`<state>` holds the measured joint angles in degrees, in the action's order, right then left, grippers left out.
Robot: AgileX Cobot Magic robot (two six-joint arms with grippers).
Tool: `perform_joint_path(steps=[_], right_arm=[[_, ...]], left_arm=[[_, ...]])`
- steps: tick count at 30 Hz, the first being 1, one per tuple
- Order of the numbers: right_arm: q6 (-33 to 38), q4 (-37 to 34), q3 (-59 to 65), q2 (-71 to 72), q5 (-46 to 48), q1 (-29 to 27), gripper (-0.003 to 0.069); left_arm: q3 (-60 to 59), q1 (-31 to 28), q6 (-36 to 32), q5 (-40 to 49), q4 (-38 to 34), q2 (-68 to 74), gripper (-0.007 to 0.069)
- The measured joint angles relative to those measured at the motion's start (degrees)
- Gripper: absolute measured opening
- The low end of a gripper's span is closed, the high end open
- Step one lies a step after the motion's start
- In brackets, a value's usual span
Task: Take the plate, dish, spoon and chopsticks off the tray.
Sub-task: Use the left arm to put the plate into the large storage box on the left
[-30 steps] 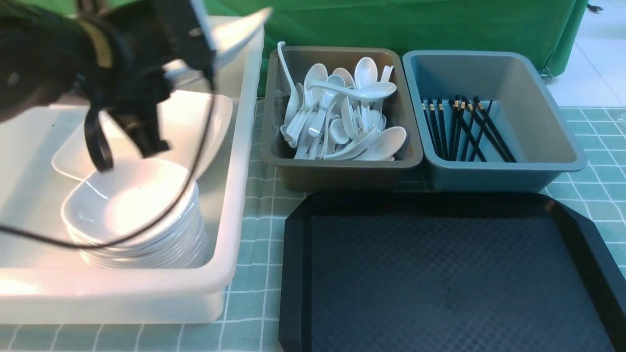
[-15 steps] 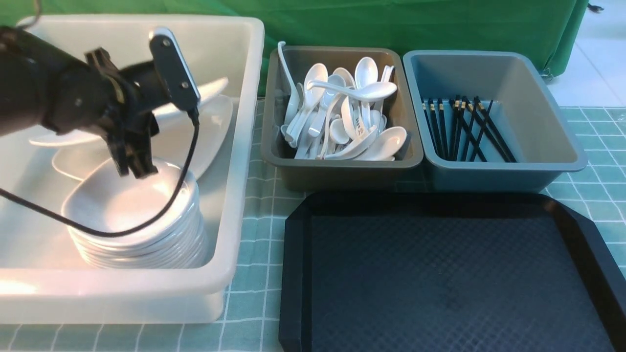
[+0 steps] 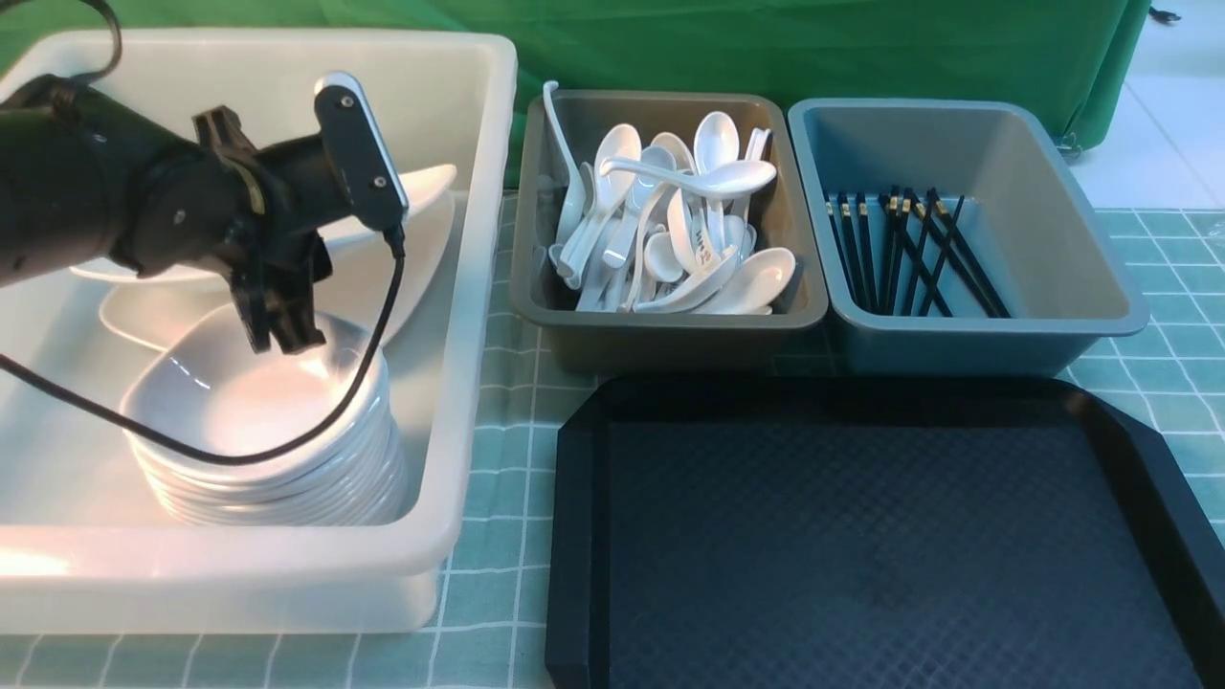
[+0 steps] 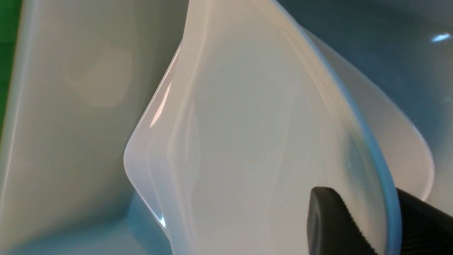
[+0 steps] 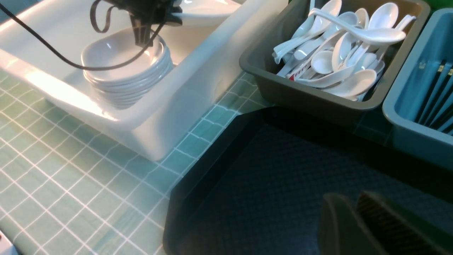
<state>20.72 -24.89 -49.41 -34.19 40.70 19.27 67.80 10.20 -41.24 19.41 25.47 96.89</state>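
Note:
The black tray (image 3: 574, 536) lies at the front right with a bare floor. My left arm (image 3: 191, 201) reaches into the white tub (image 3: 478, 287). The large white plate (image 3: 429, 182) rests tilted there on another plate (image 3: 421, 249). My left gripper (image 4: 357, 202) stands open, the plate's (image 4: 247, 141) rim between its fingers and a gap beside one pad. Small dishes (image 3: 258, 402) are stacked in the tub's near part. Spoons (image 3: 670, 220) fill the brown bin, and chopsticks (image 3: 909, 254) lie in the blue-grey bin. My right gripper (image 5: 348, 200) hovers part open and empty over the tray (image 5: 198, 184).
The brown bin (image 3: 660, 330) and the blue-grey bin (image 3: 1110, 297) stand side by side behind the tray. The tub's wall stands just left of the tray. A black cable (image 3: 316, 435) from my left arm hangs over the dish stack. A green checked cloth (image 3: 498, 402) covers the table.
My left arm has come down into the tub and laid the raised, tilted plate on the plate below. Its jaws have loosened round the rim. The right side has not moved.

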Motion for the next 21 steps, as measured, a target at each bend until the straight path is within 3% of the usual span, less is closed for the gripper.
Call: perform_joint_path(steps=[3,10,21], right_arm=[[0.00,0.00,0.00,0.00,0.00,0.00,0.0115],[0.00,0.00,0.00,0.00,0.00,0.00,0.0118],[0.00,0.00,0.00,0.00,0.00,0.00,0.0125]], left_arm=[[0.14,0.00,-0.06,-0.03,-2.11,-0.07,0.0305],[0.37,0.00,-0.11,2.28,-4.40,-1.42,0.0405],[0.46,0.00,-0.11,4.49,-9.88,-6.04,0.0429]])
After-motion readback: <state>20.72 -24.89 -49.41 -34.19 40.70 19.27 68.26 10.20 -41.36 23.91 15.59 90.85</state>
